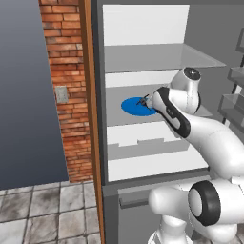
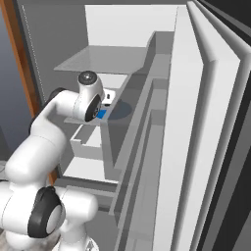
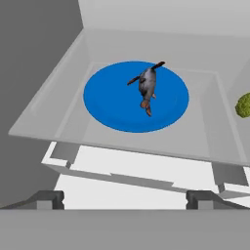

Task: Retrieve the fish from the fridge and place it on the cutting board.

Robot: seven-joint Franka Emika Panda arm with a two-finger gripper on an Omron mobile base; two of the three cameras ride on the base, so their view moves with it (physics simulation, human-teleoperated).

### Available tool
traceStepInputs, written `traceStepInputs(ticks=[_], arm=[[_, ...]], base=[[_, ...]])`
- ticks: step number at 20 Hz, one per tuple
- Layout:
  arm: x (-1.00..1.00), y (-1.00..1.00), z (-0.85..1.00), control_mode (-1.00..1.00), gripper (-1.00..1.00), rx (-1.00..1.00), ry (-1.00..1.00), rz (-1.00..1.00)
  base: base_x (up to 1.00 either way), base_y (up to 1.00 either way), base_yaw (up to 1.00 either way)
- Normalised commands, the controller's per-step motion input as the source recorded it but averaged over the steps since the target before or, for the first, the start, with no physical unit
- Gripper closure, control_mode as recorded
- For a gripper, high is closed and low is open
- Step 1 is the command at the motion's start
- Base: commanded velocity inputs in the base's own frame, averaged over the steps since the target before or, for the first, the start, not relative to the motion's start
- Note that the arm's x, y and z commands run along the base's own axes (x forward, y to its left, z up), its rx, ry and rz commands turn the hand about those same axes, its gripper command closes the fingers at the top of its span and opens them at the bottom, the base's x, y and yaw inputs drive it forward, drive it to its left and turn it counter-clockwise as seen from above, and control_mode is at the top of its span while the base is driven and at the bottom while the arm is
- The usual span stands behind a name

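The fish [image 3: 146, 85], small and dark grey, lies on a blue round plate [image 3: 112, 105] on a middle shelf [image 3: 44, 117] of the open fridge [image 1: 143, 28]. My gripper [image 3: 124, 200] is open and empty, level with the front edge of that shelf and short of the plate, pointing at the fish. In the left base view the fish [image 1: 142, 101] shows as a dark speck on the plate [image 1: 131, 107], just left of my hand. The cutting board is out of view.
A green lumpy item [image 3: 244, 105] sits at the right end of the same shelf. Another shelf [image 1: 157, 59] hangs above it and a white drawer [image 1: 152, 164] lies below. The open door with its racks [image 2: 162, 127] stands close on my right. A brick wall [image 1: 66, 86] is on the left.
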Motion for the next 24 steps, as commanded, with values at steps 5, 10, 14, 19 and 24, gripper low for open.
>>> traceStepInputs(ticks=[5, 10, 14, 19, 24], arm=[[0.14, 0.00, -0.02, -1.00, -1.00, -0.02, 0.00, 0.00], [0.29, 0.00, -0.10, -1.00, -1.00, -0.01, 0.01, 0.00], [0.39, 0.00, -0.10, -1.00, -1.00, 0.00, 0.03, 0.00], [0.48, 0.00, -0.14, -1.00, -1.00, 0.00, 0.01, 0.00], [0.49, 0.00, -0.20, -1.00, -1.00, 0.00, 0.04, 0.00]], base=[[0.00, 0.00, 0.00], [0.00, 0.00, 0.00], [0.00, 0.00, 0.00], [0.00, 0.00, 0.00], [0.00, 0.00, 0.00]])
